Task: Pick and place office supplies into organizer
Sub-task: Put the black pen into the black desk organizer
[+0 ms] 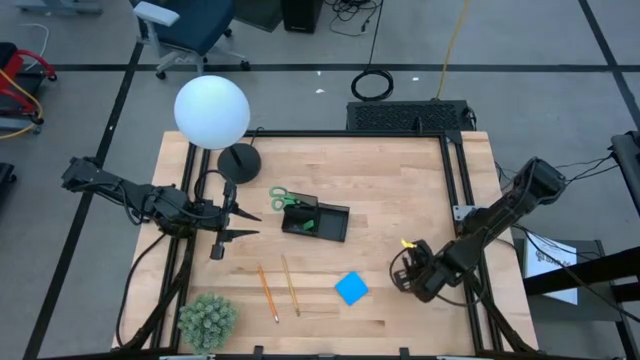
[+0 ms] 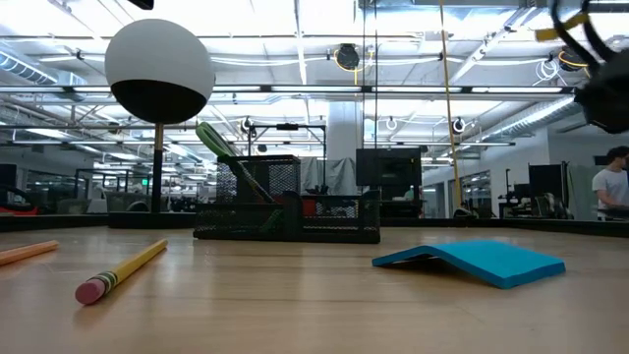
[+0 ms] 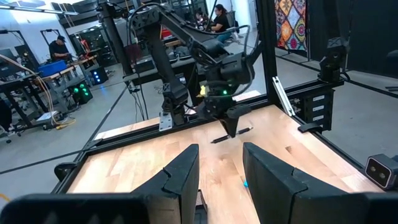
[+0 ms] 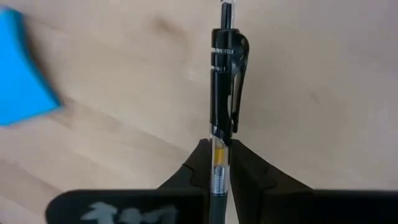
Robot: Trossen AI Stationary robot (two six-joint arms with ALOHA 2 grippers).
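Wooden table (image 1: 400, 190), right gripper (image 4: 219, 163) lowered, clenching pen (image 4: 222, 93), left gripper (image 1: 240, 222) released

You're looking at a grey floor (image 1: 90, 110), a blue office chair (image 1: 190, 25), and ceiling strip lights (image 2: 295, 20) overhead.

The right gripper (image 4: 219, 171) is closed on a dark pen (image 4: 222, 93), with its two black fingers (image 4: 255, 177) pressed on the clear lower barrel from both sides. The pen points toward 12 o'clock, and its black clip faces 3 o'clock. Under it is the light wooden table (image 4: 311, 74). At 9 o'clock, near the edge, a part of the blue pad (image 4: 18, 78) lies on the wood.
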